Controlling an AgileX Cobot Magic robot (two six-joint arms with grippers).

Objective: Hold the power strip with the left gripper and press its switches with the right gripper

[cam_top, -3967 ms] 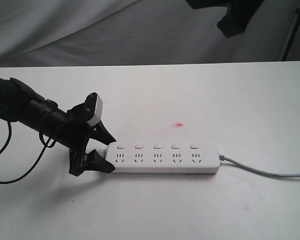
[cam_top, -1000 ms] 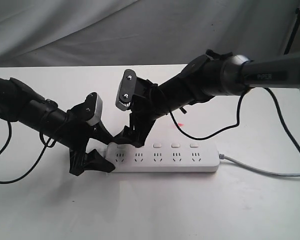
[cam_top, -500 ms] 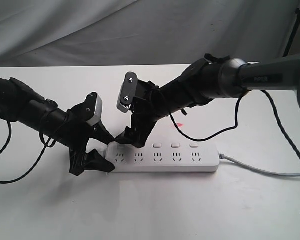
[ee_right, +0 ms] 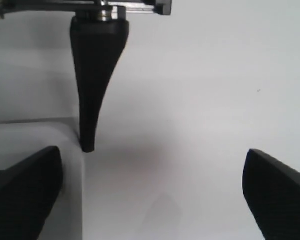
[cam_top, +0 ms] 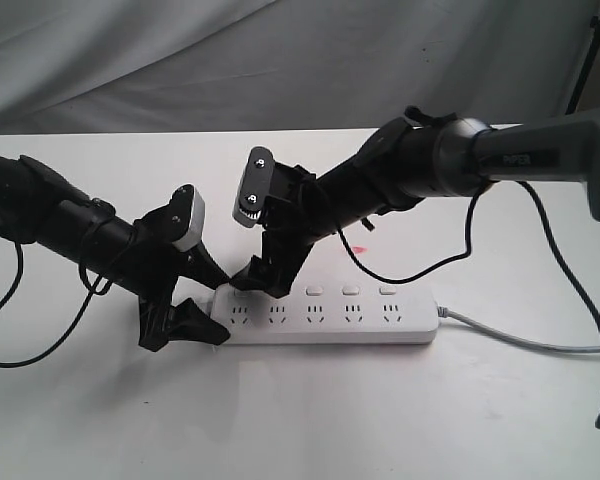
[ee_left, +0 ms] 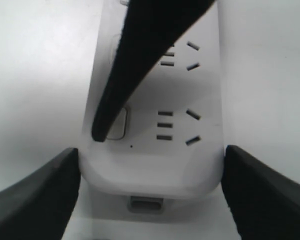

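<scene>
Lying midway across the white desk (cam_top: 480, 420), the power strip (cam_top: 325, 315) is clamped at one end by the left pincer (cam_top: 221, 310); the right pincer (cam_top: 262, 286), spread wide, sets one fingertip (ee_left: 102, 131) on the end switch (ee_left: 119, 125). Grey cloth (cam_top: 280, 60) hangs behind.

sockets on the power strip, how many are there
5 sockets in one row along the power strip: one by the left gripper, three in the middle, one nearest the grey cord. None looks hidden.
</scene>
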